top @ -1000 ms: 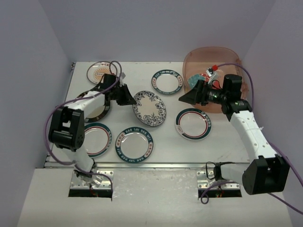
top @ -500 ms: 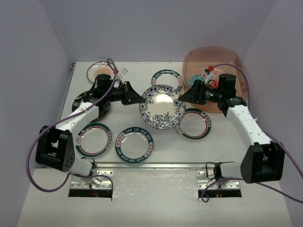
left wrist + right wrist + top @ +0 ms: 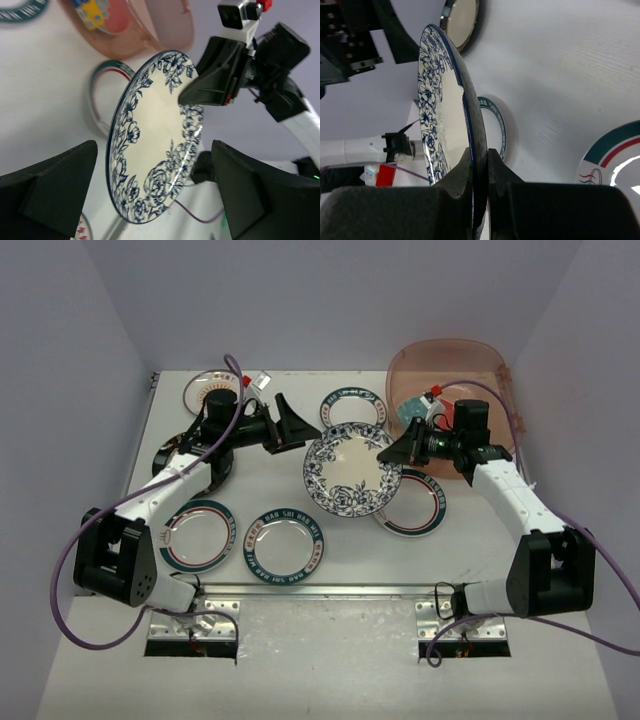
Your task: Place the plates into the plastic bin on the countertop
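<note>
A blue floral plate (image 3: 350, 475) hangs tilted above the middle of the countertop (image 3: 480, 530). My right gripper (image 3: 393, 452) is shut on its right rim; in the right wrist view the rim sits pinched between my fingers (image 3: 480, 162). My left gripper (image 3: 300, 428) stands open just left of the plate, not touching it. In the left wrist view the plate (image 3: 155, 140) floats ahead of the spread fingers (image 3: 55, 185). The pinkish plastic bin (image 3: 450, 352) stands at the back right, with a red-teal plate (image 3: 413, 408) inside.
More plates lie flat on the countertop: green-rimmed ones (image 3: 352, 412) (image 3: 285, 542) (image 3: 200, 535), one with a red-green rim (image 3: 420, 508) partly under the held plate, an orange sunburst (image 3: 208, 390), and a black-rimmed one (image 3: 185, 462) beneath the left arm.
My left gripper opened and let go of the blue floral plate. My right gripper closed on its right rim. The plate shifted slightly right.
</note>
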Controlling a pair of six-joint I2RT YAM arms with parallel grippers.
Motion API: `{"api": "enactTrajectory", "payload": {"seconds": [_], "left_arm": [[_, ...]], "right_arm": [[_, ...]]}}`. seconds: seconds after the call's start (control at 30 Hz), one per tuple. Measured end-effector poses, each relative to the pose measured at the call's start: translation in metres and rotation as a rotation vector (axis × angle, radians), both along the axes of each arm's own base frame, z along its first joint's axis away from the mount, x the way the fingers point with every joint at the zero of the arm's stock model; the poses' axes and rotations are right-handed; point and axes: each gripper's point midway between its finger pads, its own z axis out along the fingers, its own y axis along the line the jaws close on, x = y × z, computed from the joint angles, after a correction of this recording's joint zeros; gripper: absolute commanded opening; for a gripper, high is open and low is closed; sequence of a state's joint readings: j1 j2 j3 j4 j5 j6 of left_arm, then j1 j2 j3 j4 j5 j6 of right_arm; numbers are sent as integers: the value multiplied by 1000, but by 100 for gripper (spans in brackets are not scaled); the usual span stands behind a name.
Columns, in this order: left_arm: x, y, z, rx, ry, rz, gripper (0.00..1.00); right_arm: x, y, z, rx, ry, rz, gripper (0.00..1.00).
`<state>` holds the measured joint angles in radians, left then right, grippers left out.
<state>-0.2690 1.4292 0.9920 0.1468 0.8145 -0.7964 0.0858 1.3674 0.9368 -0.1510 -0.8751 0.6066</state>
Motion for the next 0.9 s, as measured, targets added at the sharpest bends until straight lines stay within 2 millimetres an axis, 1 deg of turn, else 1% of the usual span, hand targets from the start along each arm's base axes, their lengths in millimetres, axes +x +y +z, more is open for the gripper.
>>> {"api": "enactTrajectory", "payload": {"seconds": [0.07,0.13,0.2,0.23,0.33,0.43,0.47,0.53,0.6,0.67,0.7,0.77,0.83,0.9], "left_arm": [[9,8,9,53,-31,76,100],[13,21,19,109,-62,171,100],[12,38,29,167,-103,262,100],[9,47,34,200,-130,304,100],[-2,67,45,268,-186,375,100],[-14,79,47,326,-228,398,100],[-18,81,44,339,-236,397,100],[-26,84,31,365,-227,382,100],[-36,82,11,377,-193,344,100],[-46,80,-12,385,-142,302,100],[-52,79,-24,392,-114,280,100],[-59,78,-38,406,-83,251,100],[-63,78,-43,419,-77,231,100],[-65,78,-43,425,-91,221,100]], "right_arm": [[5,-9,-6,-17,40,-62,0],[16,-26,-9,-24,79,-156,0],[31,-51,-11,-30,125,-313,0],[42,-70,-12,-38,144,-427,0],[63,-112,-6,-43,164,-713,0],[71,-147,-1,17,203,-1013,0],[73,-156,-1,40,218,-1094,0],[76,-173,-2,72,238,-1243,0],[81,-188,-8,74,248,-1374,0],[87,-198,-16,49,259,-1475,0],[91,-202,-21,31,266,-1515,0],[99,-205,-30,-3,273,-1568,0],[104,-205,-41,-45,283,-1606,0],[108,-204,-50,-86,292,-1624,0]]}}
